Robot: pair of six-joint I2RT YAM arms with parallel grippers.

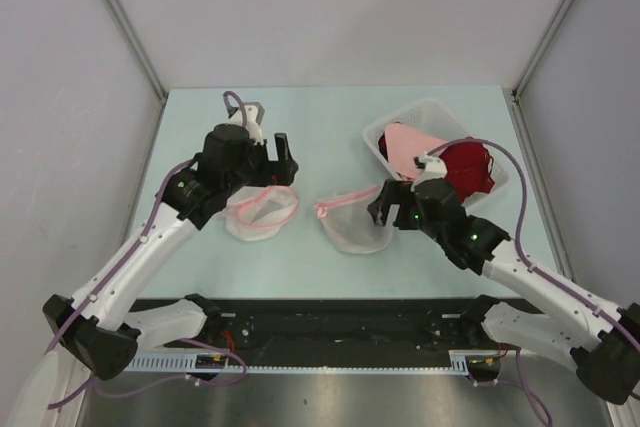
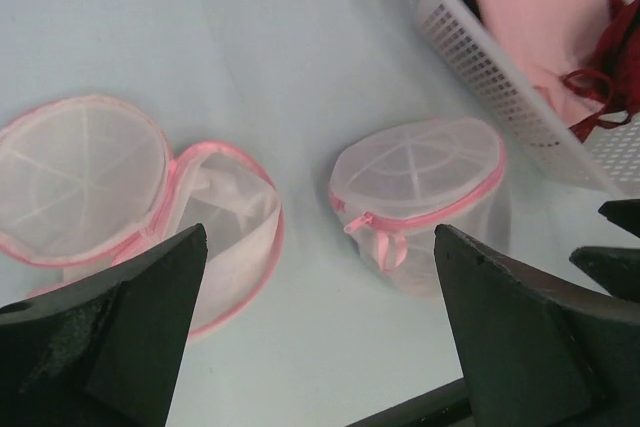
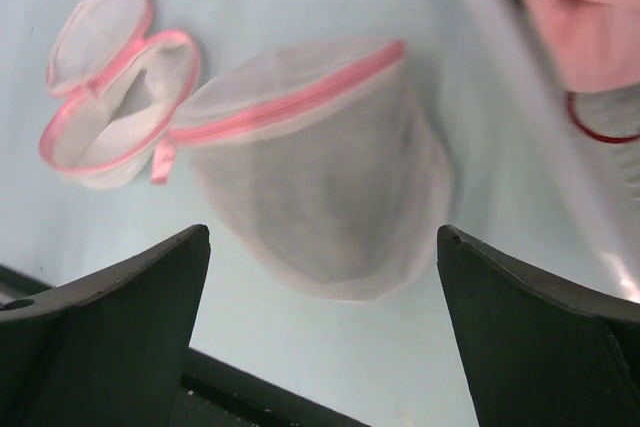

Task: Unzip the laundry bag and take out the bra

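While both stand wide apart holding nothing, left gripper (image 2: 320,237) near unzipped laundry bag (image 1: 260,211), right gripper (image 3: 323,235) beside zipped laundry bag (image 1: 355,225)

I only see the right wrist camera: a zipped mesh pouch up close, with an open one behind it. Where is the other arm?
Observer: The left gripper hangs high above the open laundry bag, jaws wide apart, holding nothing.
Operator: What is the pink cloth at my top right?
Observer: A pale pink garment lying in a white slotted basket, beside a dark red garment.
Operator: Any black bra about?
Observer: None shows in any view; from the left wrist, the open bag's inside looks all white.
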